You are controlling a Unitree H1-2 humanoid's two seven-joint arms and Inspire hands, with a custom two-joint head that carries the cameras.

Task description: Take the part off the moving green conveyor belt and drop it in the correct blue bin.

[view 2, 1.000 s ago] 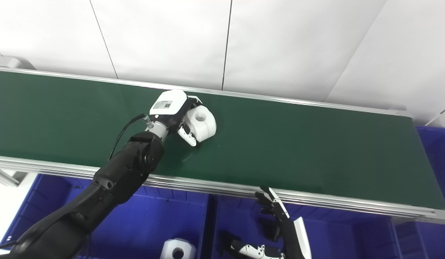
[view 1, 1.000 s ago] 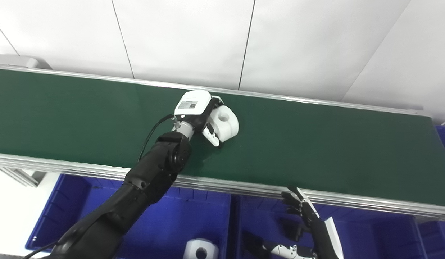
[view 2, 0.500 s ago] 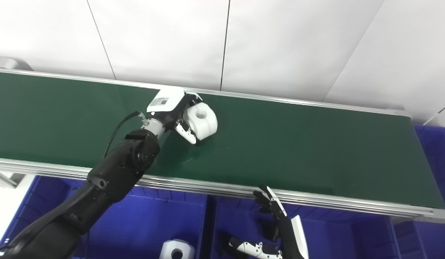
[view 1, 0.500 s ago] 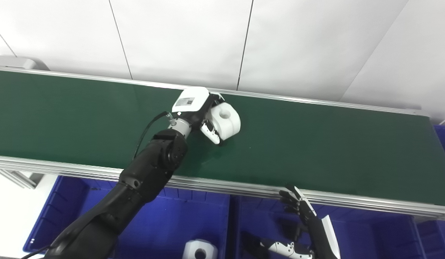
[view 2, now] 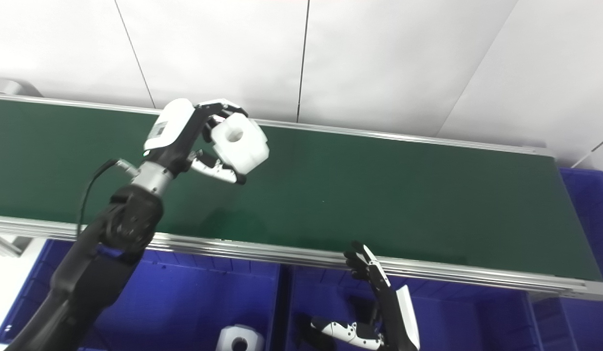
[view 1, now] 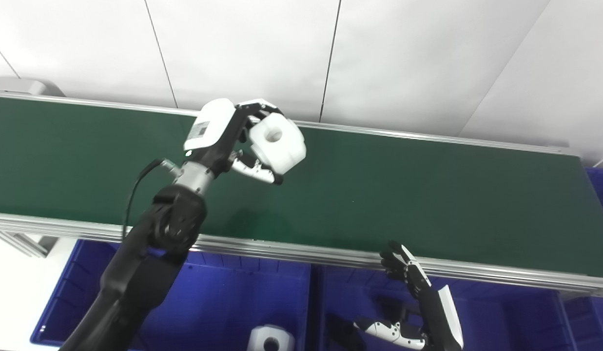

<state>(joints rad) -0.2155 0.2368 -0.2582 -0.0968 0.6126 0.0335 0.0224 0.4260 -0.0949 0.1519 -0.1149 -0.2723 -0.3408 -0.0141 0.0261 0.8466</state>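
step: carrying, pick done | left hand (view 1: 233,141) wrapping fingers and thumb around white part (view 1: 277,144), holding it above belt (view 1: 428,190) | right hand (view 1: 418,302) idling at 5 o'clock, fingers spread | next: swinging toward 6 o'clock, releasing over bin (view 1: 223,302) already holding a matching part (view 1: 271,339)
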